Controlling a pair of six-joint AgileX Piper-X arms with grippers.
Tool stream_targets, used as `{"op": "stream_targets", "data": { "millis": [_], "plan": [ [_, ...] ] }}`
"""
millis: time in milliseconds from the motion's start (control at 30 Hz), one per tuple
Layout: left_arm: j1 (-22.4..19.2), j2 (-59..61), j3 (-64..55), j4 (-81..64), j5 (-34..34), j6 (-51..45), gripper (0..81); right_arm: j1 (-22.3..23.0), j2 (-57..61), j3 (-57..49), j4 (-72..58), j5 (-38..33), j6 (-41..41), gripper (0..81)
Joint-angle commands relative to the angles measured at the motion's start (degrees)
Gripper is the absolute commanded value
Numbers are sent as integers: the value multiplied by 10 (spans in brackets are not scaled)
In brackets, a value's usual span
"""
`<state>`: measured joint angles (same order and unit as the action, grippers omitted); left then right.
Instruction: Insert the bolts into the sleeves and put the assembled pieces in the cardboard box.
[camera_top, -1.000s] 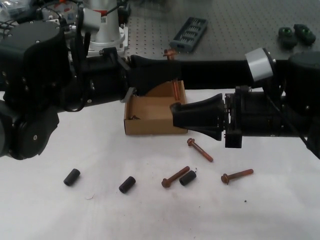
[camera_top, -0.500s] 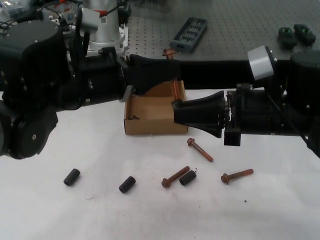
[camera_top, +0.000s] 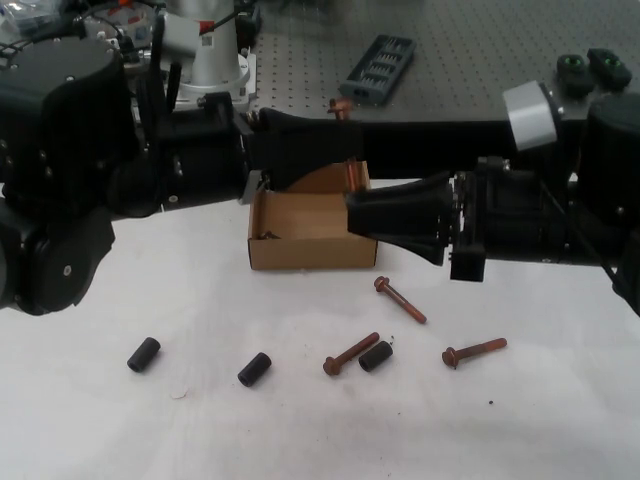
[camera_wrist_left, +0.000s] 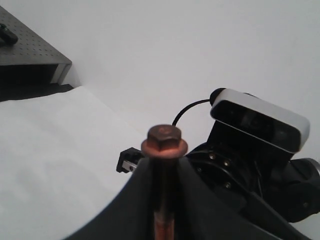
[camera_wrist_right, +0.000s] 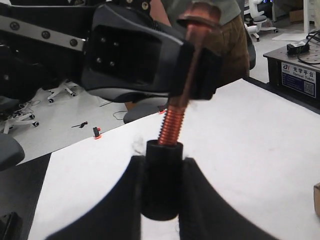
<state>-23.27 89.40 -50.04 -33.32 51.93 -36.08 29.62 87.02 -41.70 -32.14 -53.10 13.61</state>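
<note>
My left gripper (camera_top: 338, 150) is shut on a copper bolt (camera_top: 351, 178), held upright above the cardboard box (camera_top: 300, 250). The bolt's hex head (camera_wrist_left: 164, 142) stands above the left gripper (camera_wrist_left: 162, 175). My right gripper (camera_wrist_right: 161, 172) is shut on a black sleeve (camera_wrist_right: 161, 185) right under the bolt. The bolt's threaded end (camera_wrist_right: 171, 125) meets the sleeve's top opening. In the high view the right gripper (camera_top: 352, 213) hangs over the box's right side. Three loose bolts (camera_top: 400, 300) (camera_top: 350, 353) (camera_top: 474, 351) and three loose sleeves (camera_top: 143, 354) (camera_top: 254, 369) (camera_top: 376, 356) lie on the white cloth (camera_top: 300, 430).
Behind the cloth, the perforated bench (camera_top: 470, 40) carries a grey rack (camera_top: 378, 67), two green-black parts (camera_top: 590, 68) and a silver arm base (camera_top: 205, 50). Both arms span the middle of the scene above the box.
The right gripper has risen slightly with the sleeve toward the bolt's threaded end. The left arm with the bolt has hardly moved.
</note>
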Motion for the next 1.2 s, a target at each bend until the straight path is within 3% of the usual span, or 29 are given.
{"op": "stream_targets", "data": {
  "millis": [0,333,667,767,833,900,933,1067,1167],
  "plan": [
    [-12,0,-5,3,-11,9,0,-9,-10,-4,-47,21,35,40],
    [-22,0,22,-11,-26,36,0,-31,-24,-4,-72,8,62,40],
    [-22,-1,55,-41,20,87,14,-36,-30,-4,-57,-15,61,40],
    [-21,-1,55,-61,28,93,146,-36,-31,-4,-57,-18,63,40],
    [-21,-1,55,-61,28,93,317,-36,-31,-4,-57,-21,72,40],
    [-17,-1,55,-61,16,93,540,-36,-31,-4,-57,-37,73,40],
    [-14,-1,55,-60,8,93,582,-36,-31,-4,-59,-49,75,40],
    [8,-5,55,-56,32,90,502,-36,-31,-4,-54,-55,83,40],
    [19,-16,55,-33,45,86,487,-36,-31,-4,-54,-55,83,40]
  ]
}}
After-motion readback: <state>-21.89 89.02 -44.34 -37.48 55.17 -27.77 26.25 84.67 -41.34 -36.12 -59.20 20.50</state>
